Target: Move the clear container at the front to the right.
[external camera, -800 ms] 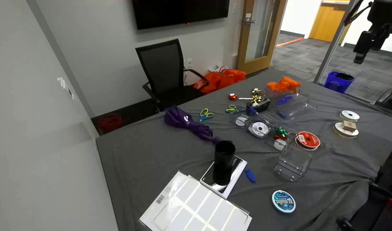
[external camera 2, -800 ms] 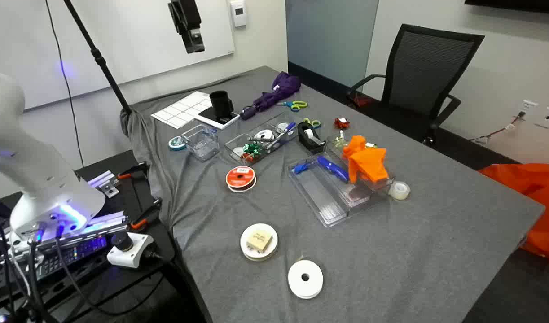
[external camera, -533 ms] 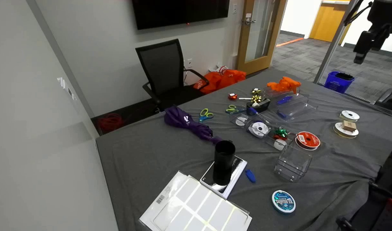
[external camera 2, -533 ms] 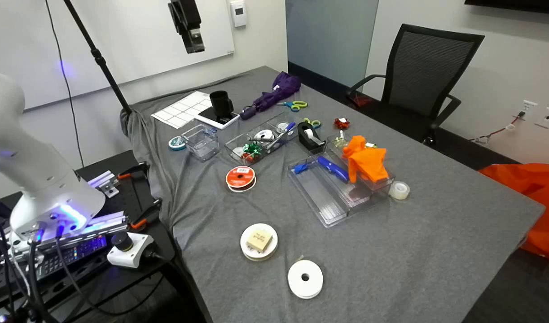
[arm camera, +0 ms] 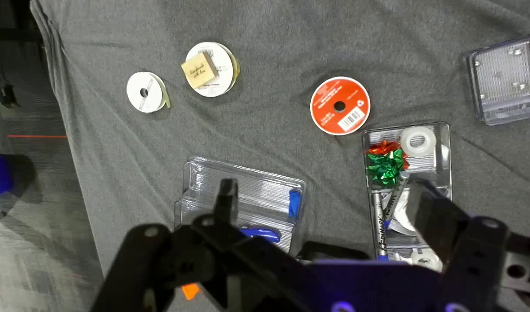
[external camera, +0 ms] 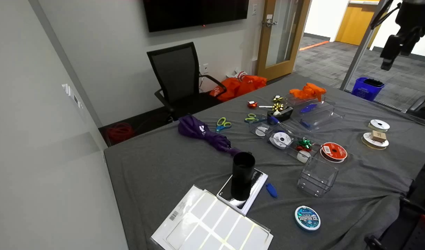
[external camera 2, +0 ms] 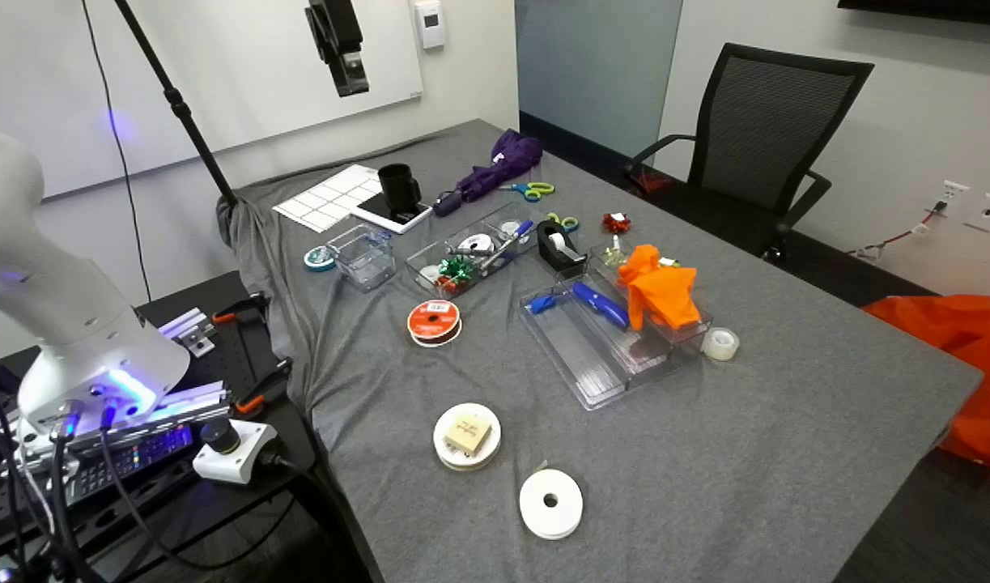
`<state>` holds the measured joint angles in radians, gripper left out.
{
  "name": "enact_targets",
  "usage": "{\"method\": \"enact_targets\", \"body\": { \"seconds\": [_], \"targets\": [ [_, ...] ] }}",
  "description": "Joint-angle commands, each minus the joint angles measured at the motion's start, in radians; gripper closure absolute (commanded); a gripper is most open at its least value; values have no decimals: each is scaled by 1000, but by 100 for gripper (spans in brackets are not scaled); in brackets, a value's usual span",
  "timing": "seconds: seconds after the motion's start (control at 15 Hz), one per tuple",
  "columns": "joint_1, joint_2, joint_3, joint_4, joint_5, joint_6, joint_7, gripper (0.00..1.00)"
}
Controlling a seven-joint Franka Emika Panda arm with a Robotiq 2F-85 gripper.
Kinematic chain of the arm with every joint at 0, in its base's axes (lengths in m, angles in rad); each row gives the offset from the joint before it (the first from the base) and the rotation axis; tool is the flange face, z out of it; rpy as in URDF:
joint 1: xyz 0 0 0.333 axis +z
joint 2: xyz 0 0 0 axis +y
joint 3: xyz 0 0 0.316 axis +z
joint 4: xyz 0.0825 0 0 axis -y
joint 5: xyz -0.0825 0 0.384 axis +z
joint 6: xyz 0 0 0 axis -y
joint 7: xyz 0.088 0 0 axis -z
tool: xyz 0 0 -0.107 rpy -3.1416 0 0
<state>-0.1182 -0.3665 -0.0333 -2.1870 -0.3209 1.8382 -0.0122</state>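
The pincer [arm camera: 324, 195] hangs high above the surface [arm camera: 265, 130], and it's spread wide! Two fingers [arm camera: 227, 201] far apart, only air between them, clear of everything below. The clear box [arm camera: 503, 78]? There it is on the surface, lower than the pincer in both exterior views, up and to its right in the wrist view. Straight up from the gap there, a red spool [arm camera: 340, 117] lies flat; by the right-hand finger, a tray [arm camera: 424, 167] carries a green bow [arm camera: 385, 168] and pens [arm camera: 379, 225]; behind the left-hand finger, another tray [arm camera: 262, 186] shows. Out to the room: in an exterior view, a blue bin [external camera: 366, 91] appears below the pincer, a black chair [external camera: 177, 73] well off to the left.
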Motion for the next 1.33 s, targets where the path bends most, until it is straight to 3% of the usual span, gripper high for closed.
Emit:
{"method": "enact_targets", "body": {
  "seconds": [0.0,0.33,1.0,1.07,1.13,1.27],
  "targets": [
    [39,56,63,-26,-59,33,112,0],
    [109,162,114,-86,-76,172,181,0],
    [114,249,32,-331,28,622,-45,0],
    [109,252,25,-347,25,649,-50,0],
    [116,251,44,-304,5,577,0,0],
    [112,252,32,-329,9,608,-17,0]
  ]
}}
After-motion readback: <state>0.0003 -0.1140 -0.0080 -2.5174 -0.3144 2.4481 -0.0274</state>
